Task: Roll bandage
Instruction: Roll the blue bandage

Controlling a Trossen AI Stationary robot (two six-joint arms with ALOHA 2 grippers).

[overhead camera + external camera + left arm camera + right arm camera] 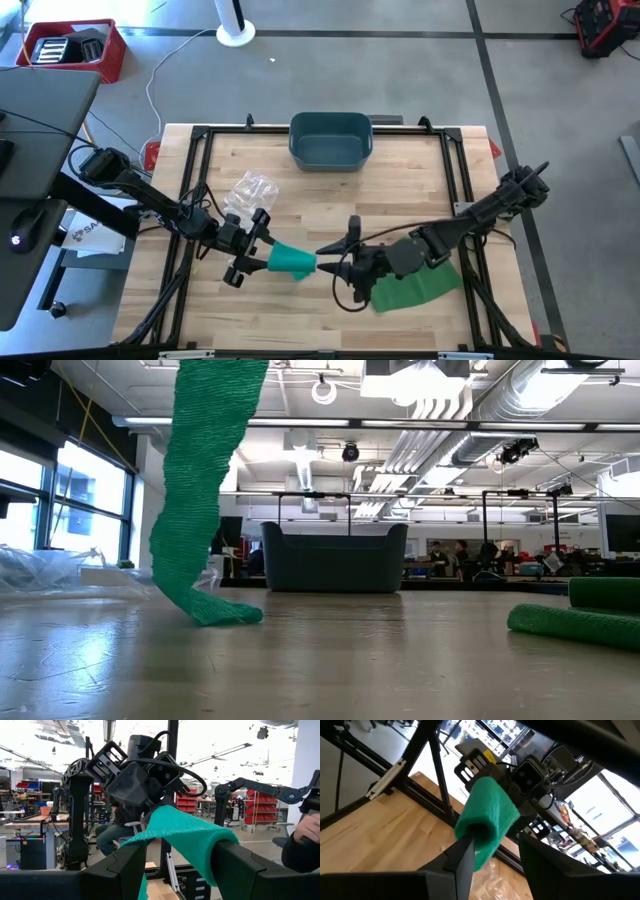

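A green bandage (290, 262), partly wound into a hollow roll, is held above the table's middle between my two grippers. Its loose tail (205, 490) hangs down, and the tail's end (222, 612) lies on the wood. My left gripper (260, 252) is at the roll's left end, its fingers spread wide with the roll (185, 832) across them. My right gripper (332, 262) comes in from the right, open, at the roll's other end (487, 815). My left gripper holds the roll's left end (220, 842), which spans the gap between its two wide-set fingers and lies over their tips. The fingers come nearly level from the table's left. The roll is lifted clear and the tail hangs slack below it. My right gripper has one finger (465, 852) tip just at the roll's hollow right end (477, 827), coming nearly level from the table's right. The other finger (540, 857) stands outside the roll with a gap to the cloth.
A second green bandage (415, 285) lies flat on the table under my right arm (590, 622). A crumpled clear wrapper (250, 190) lies at the left, and a dark blue bin (330, 140) stands at the far edge. Black frame rails (195, 170) border the table.
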